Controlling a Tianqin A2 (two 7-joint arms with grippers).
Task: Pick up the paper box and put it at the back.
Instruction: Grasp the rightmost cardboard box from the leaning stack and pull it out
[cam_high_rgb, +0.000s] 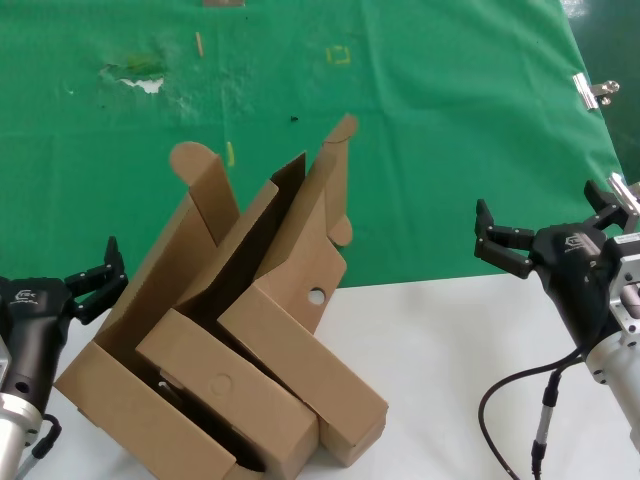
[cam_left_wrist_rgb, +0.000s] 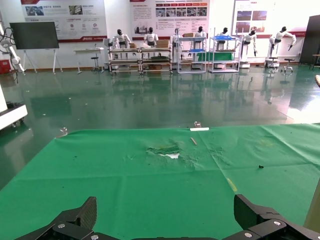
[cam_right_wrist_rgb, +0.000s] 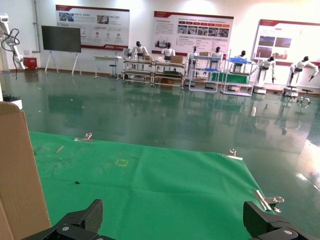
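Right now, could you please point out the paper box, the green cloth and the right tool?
paper box (cam_high_rgb: 300, 350), head view, front flap below its round hole.
green cloth (cam_high_rgb: 440, 170), head view, bare area.
right tool (cam_high_rgb: 545, 226), head view, between its fingertips.

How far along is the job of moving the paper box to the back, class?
Nothing looks done: the paper box leans among the other boxes at the front. Nothing is in hand: the left gripper and right gripper are open and apart from it. Grasping, lifting and placing on the green cloth remain.
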